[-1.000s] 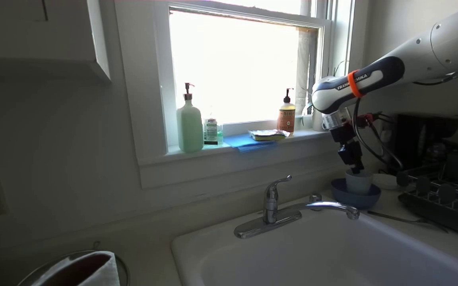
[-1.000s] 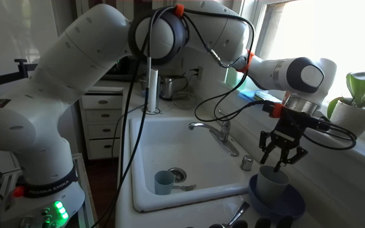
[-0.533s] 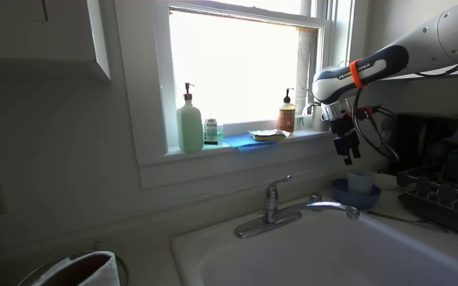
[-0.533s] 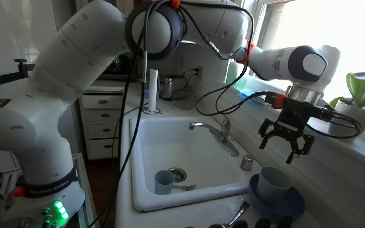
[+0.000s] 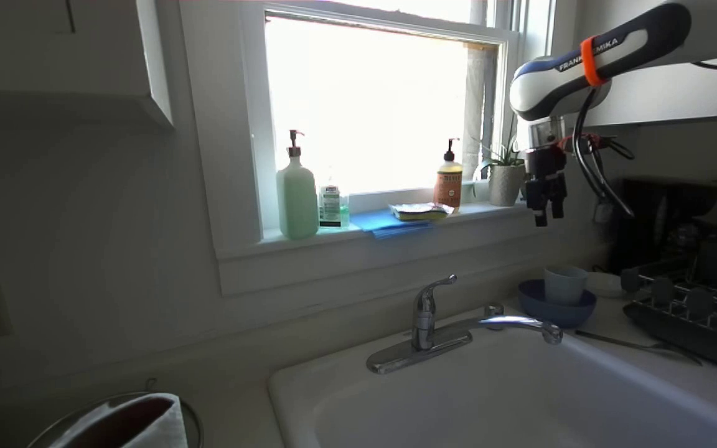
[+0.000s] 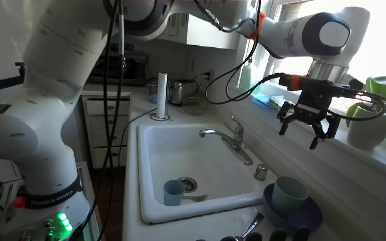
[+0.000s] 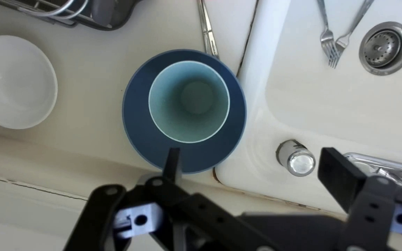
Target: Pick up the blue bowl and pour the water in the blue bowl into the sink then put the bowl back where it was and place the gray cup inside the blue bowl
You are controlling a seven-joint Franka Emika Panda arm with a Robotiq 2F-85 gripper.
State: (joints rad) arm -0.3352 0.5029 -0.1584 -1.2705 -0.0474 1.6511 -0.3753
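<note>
The gray cup [image 7: 190, 120] stands mouth up inside the blue bowl [image 7: 136, 115], whose rim circles it in the wrist view. Both exterior views show the same pair, cup [image 6: 290, 194] in bowl [image 6: 308, 216], on the counter beside the sink [image 6: 179, 147]. Whether any water lies in the bowl, I cannot tell. My gripper [image 6: 298, 139] hangs well above the cup, its jaws wide apart with nothing between them. In the wrist view the gripper [image 7: 251, 157] has one fingertip [image 7: 173, 162] overlapping the bowl's edge from above, without contact.
Inside the sink are a similar cup [image 6: 174, 193] and forks [image 7: 330, 42]. The faucet [image 5: 424, 317] and a metal cap [image 6: 261, 172] rise from its rim. A white bowl [image 7: 16, 82] and a dish rack [image 5: 701, 311] stand near the blue bowl. A potted plant [image 6: 369, 127] sits on the sill.
My gripper has spread its jaws, let go of the gray cup and risen well above it. The cup has stayed in the blue bowl, shifting slightly as the fingers came away.
</note>
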